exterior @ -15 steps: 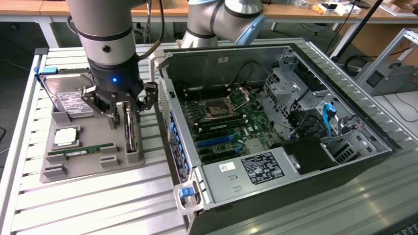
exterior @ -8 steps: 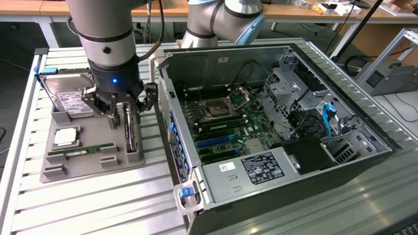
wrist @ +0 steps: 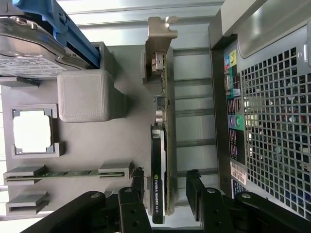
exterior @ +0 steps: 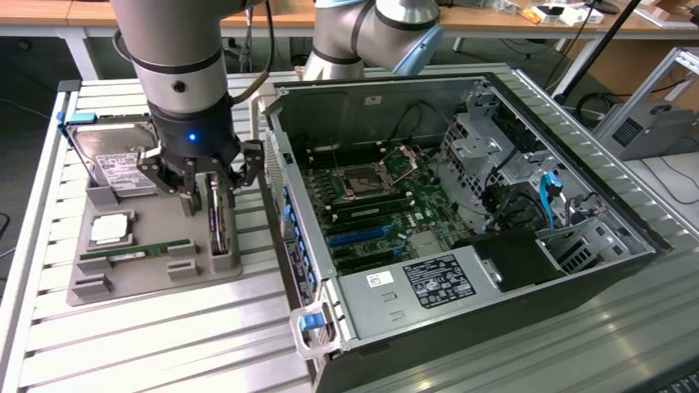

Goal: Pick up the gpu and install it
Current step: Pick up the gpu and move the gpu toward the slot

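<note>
Pick step, pre-grasp: claw [wrist: 165, 175] is partly open w/ nothing held, one finger either side of the gpu [exterior: 222, 231], which stands edge-on in the gray holder [exterior: 142, 286] on the desk beside the PC case [exterior: 568, 278]. Grip prob. needs an even squeeze across the card faces. Count: 1 gpu, 1 hard drive [exterior: 114, 160], 1 memory stick [exterior: 137, 254].

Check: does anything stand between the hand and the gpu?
Nothing visible does. The open hand hangs over the gpu, a thin dark circuit card with a silvery metal edge standing on edge in the grey holder tray, one finger on either side.
</note>
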Controlling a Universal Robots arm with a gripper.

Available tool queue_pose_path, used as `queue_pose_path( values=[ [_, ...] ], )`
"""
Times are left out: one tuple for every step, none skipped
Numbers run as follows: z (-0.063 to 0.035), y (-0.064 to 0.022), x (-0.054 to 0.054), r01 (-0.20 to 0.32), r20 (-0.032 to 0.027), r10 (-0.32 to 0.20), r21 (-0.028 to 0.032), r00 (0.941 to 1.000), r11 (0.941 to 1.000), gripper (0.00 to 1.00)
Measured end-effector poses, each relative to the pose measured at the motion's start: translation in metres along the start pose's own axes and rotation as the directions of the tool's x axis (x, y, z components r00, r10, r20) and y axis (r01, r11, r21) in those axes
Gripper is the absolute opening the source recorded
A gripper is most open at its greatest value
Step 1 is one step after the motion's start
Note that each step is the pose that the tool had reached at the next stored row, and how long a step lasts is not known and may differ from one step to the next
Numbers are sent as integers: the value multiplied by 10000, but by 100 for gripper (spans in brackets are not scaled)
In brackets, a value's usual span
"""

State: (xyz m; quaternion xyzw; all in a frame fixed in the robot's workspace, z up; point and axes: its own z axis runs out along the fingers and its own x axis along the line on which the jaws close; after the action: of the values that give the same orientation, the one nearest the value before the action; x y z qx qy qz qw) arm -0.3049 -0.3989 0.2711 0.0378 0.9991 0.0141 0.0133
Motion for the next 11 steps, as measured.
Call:
queue_pose_path(
  values=[
    [2, 0, 0, 0, 0, 0, 1, 10000, 10000, 48],
    [6, 0, 0, 0, 0, 0, 0, 10000, 10000, 48],
    [8, 0, 0, 0, 0, 0, 0, 10000, 10000, 48],
    [10, 0, 0, 0, 0, 0, 0, 10000, 10000, 48],
    [14, 0, 0, 0, 0, 0, 0, 10000, 10000, 48],
    [16, -1, 1, 0, 0, 0, 0, 10000, 10000, 48],
    [19, -1, 1, 0, 0, 0, 0, 10000, 10000, 48],
    [22, -1, 1, 0, 0, 0, 0, 10000, 10000, 48],
    [25, -1, 1, 0, 0, 0, 0, 10000, 10000, 48],
    [28, -1, 1, 0, 0, 0, 0, 10000, 10000, 48],
    [30, -1, 1, 0, 0, 0, 0, 10000, 10000, 48]
  ],
)
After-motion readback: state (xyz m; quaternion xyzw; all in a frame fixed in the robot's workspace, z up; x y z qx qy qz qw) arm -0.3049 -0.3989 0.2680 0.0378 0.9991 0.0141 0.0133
